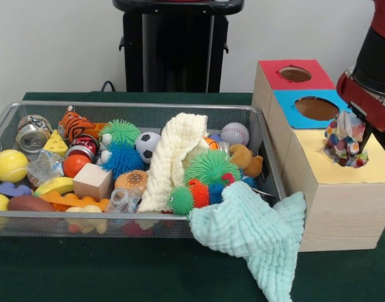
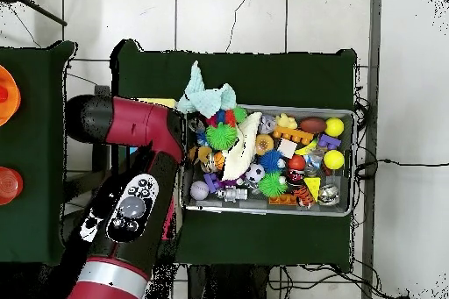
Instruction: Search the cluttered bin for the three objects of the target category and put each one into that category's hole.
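While the crumpled, multicoloured dotted cloth (image 1: pixel 345 144) hangs bunched over the yellow panel (image 1: pixel 343 168) of the pale wooden sorting box (image 1: pixel 334 201), its lower end appears to sit at or in that panel's hole, though the opening itself is hidden; the release, I judge, should wait until most of the fabric is below the rim, with the arm lowering straight down, so no loose fold catches the edge and drags the piece back out; the gripper (image 1: pixel 356 148) is clamped on the cloth's upper part, its fingers closed into the folds at the red and black arm (image 1: pixel 375 69); the blue panel's hole (image 1: pixel 316 108) and the red panel's hole (image 1: pixel 295 74) lie behind, uncovered; beside the box, the wire mesh bin (image 1: pixel 136 108) holds a cream knitted cloth (image 1: pixel 173 157), and a mint green waffle cloth (image 1: pixel 252 233) spills over its near corner onto the dark green tabletop (image 1: pixel 117 270).
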Robot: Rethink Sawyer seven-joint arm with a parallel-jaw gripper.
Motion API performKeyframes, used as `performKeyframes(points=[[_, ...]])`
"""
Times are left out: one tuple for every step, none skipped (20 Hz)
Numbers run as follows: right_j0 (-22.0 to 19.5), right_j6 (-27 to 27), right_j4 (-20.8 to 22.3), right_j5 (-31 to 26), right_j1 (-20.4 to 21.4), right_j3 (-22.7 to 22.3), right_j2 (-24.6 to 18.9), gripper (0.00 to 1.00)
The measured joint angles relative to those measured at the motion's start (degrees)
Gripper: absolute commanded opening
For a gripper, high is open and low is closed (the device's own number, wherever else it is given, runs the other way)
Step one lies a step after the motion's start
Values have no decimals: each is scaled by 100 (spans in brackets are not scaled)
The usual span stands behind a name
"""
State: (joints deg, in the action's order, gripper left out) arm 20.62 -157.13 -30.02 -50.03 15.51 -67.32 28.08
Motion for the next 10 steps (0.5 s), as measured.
performKeyframes(points=[[-1,0,0,0,-17,15,0,0],[-4,0,0,1,-90,73,0,0],[-6,0,0,0,-124,105,1,0],[-7,0,0,0,-141,123,0,0],[-13,0,0,0,-200,193,0,0],[-19,0,0,0,-240,238,0,0],[-21,0,-1,1,-255,255,1,0],[-35,0,-1,1,-325,325,-1,0],[-41,0,-1,0,-357,354,-1,0],[-45,0,-2,1,-383,375,-1,0]])
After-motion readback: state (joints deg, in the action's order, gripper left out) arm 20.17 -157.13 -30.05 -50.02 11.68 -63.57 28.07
